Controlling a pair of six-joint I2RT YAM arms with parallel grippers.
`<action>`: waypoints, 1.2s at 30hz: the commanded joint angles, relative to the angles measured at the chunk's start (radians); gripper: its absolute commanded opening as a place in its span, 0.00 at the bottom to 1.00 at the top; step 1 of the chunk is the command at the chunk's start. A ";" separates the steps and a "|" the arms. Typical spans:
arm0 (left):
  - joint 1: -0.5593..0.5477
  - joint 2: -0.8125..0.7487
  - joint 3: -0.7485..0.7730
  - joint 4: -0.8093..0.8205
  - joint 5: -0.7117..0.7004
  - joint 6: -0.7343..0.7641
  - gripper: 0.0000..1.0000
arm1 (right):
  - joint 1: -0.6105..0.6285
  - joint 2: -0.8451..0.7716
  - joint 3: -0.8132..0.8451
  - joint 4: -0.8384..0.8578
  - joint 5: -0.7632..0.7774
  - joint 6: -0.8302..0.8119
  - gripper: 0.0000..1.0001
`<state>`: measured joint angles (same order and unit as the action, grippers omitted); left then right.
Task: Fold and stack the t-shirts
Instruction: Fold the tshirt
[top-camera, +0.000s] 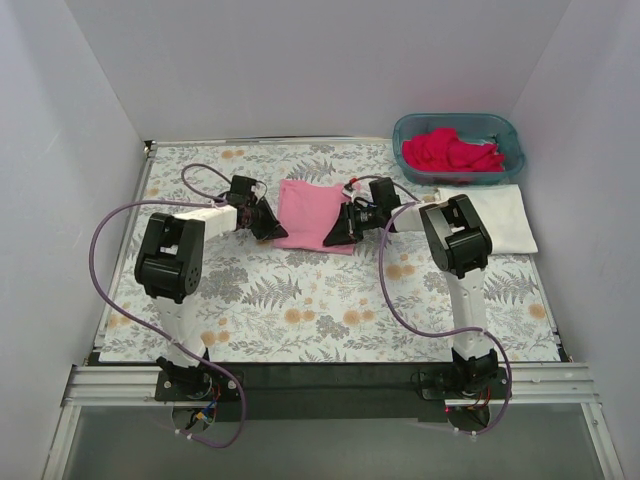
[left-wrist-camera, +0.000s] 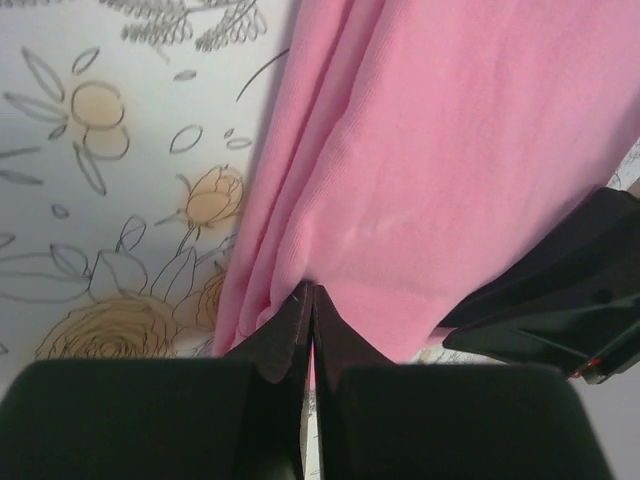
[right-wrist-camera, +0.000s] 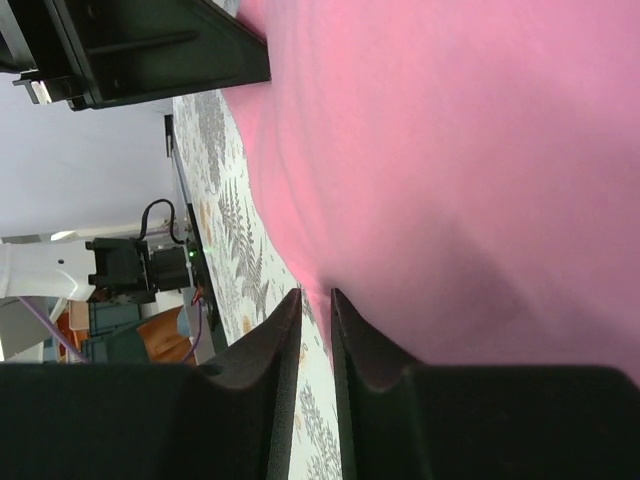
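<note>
The left end effector (left-wrist-camera: 308, 300) is clenched on one side edge of the light pink soft cotton t-shirt (top-camera: 308, 212). The t-shirt lies part-folded on the table (top-camera: 300, 320), midway across and nearer the far edge. The right end effector (right-wrist-camera: 315, 300) sits at the opposite edge, jaws almost together; I cannot tell whether fabric is caught. Limp and light, the t-shirt will likely sag, so pinch all layers at the edges.

- The left arm (top-camera: 178, 252) is reaching forward with its elbow raised, and the left gripper (left-wrist-camera: 310, 292) is pressing its jaws fully together.
- The right arm (top-camera: 456, 238) is mirroring it. The right gripper (right-wrist-camera: 316, 296) is pointing toward the left one, jaws standing slightly apart.
</note>
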<state>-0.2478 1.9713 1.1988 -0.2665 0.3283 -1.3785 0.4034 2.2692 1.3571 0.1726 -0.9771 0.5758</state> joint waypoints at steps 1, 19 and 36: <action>0.004 -0.015 -0.139 -0.160 -0.078 0.019 0.00 | -0.031 -0.022 -0.061 -0.048 0.077 -0.071 0.22; 0.031 -0.292 -0.062 -0.178 -0.172 0.013 0.19 | 0.002 -0.217 0.101 -0.117 0.072 -0.048 0.26; 0.151 0.023 0.011 -0.068 -0.207 -0.016 0.16 | 0.021 -0.175 -0.169 -0.051 0.146 -0.076 0.26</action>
<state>-0.0895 1.9408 1.2121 -0.3130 0.1871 -1.4258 0.4084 2.1490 1.2537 0.0948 -0.8581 0.5251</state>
